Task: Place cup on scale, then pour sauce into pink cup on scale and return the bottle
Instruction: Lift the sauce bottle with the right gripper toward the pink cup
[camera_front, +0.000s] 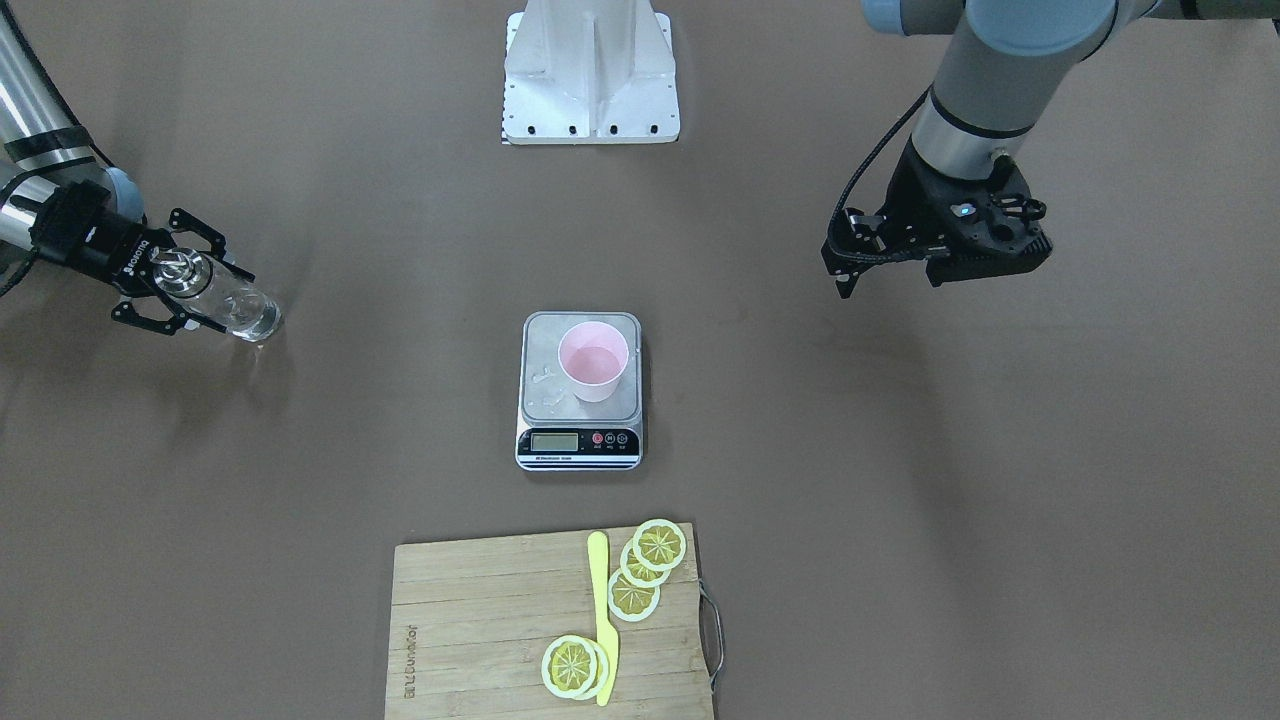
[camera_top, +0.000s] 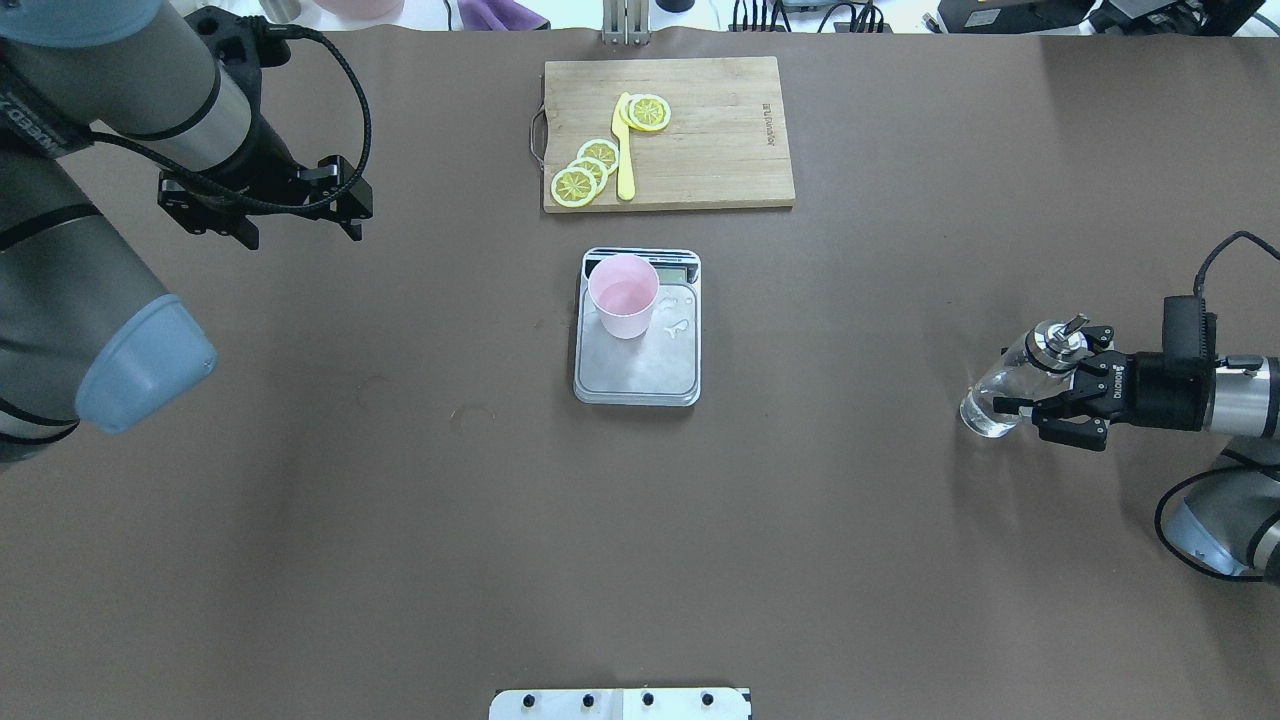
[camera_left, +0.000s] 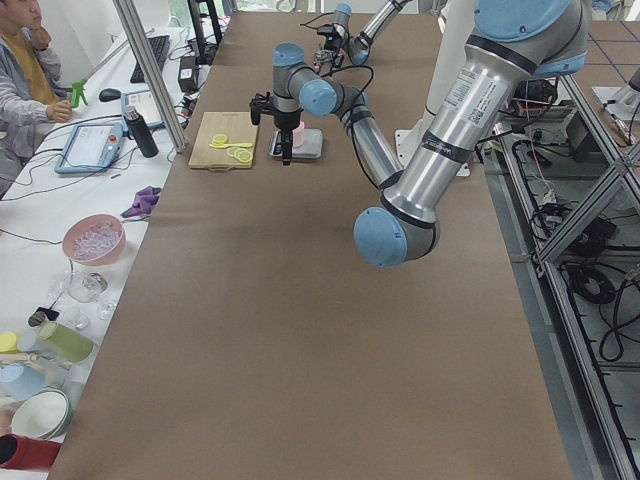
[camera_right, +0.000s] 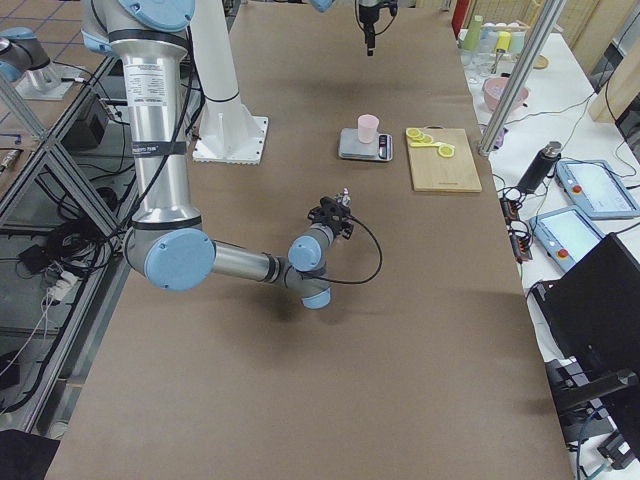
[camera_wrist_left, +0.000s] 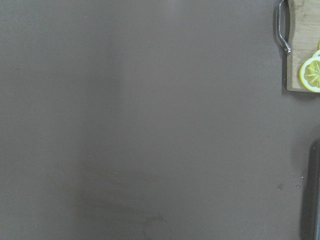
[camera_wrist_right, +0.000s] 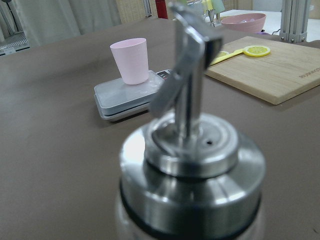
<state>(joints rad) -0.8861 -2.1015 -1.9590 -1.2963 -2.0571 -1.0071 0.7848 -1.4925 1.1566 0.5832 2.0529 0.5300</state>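
Observation:
The pink cup (camera_front: 594, 360) stands upright on the silver plate of the scale (camera_front: 545, 340) at mid-table, toward one side of the plate, with clear liquid in its bottom. A few drops (camera_top: 675, 327) lie on the plate beside it. The glass bottle (camera_front: 235, 305) stands far out on the robot's right side, metal spout up, with clear sauce inside. My right gripper (camera_front: 232, 300) reaches in slanting downward and is shut on the bottle's body. The spout cap (camera_wrist_right: 190, 165) fills the right wrist view. My left gripper (camera_top: 300, 235) hangs open and empty above bare table on the left.
A bamboo cutting board (camera_top: 720, 130) lies beyond the scale, carrying lemon slices (camera_top: 585, 170) and a yellow knife (camera_top: 624, 150). The robot's white base plate (camera_front: 592, 70) sits at the near edge. Operators' clutter lies off the table's far side.

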